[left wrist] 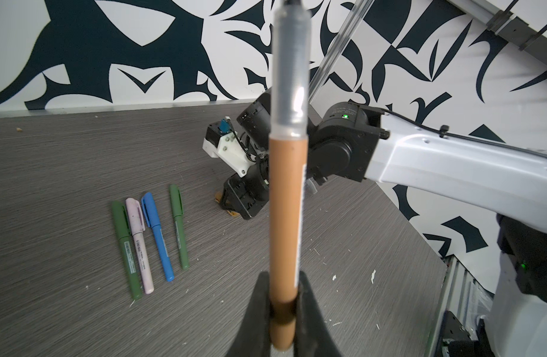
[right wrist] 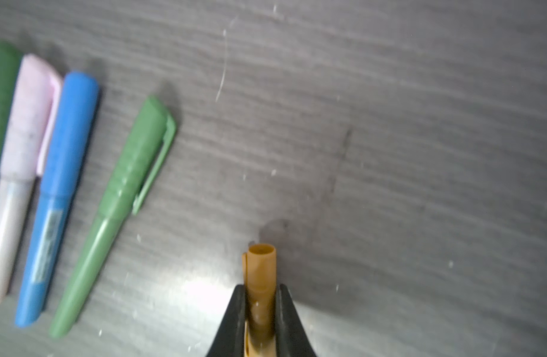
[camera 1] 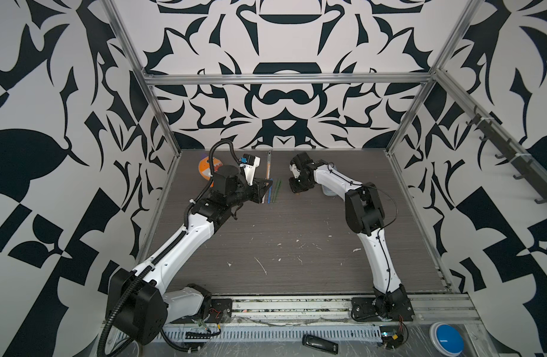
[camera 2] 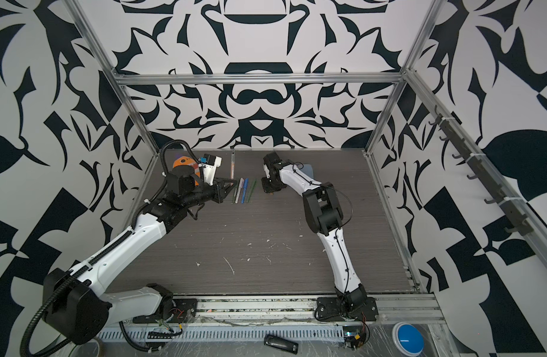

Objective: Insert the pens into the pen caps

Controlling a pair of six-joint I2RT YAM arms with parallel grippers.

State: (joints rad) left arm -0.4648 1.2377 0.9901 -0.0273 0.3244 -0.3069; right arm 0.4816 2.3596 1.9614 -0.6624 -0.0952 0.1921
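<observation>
Four capped pens [left wrist: 140, 244] lie in a row on the table [left wrist: 65, 185], so only one pair seems left to join. The left gripper [left wrist: 283, 309] is clamped on the brown pen [left wrist: 286, 216], whose long axis stands upright across the jaws, clear tip end up. The right gripper [right wrist: 261, 296] pinches the brown cap [right wrist: 261, 262] low at the table (touching or not, I cannot tell), well apart to the pen's right. Tip and cap mouth do not face each other; both arms probably need to turn inward. Only the right wrist view shows the cap's open mouth, while both top views hide most of it but show the pen's whole length
</observation>
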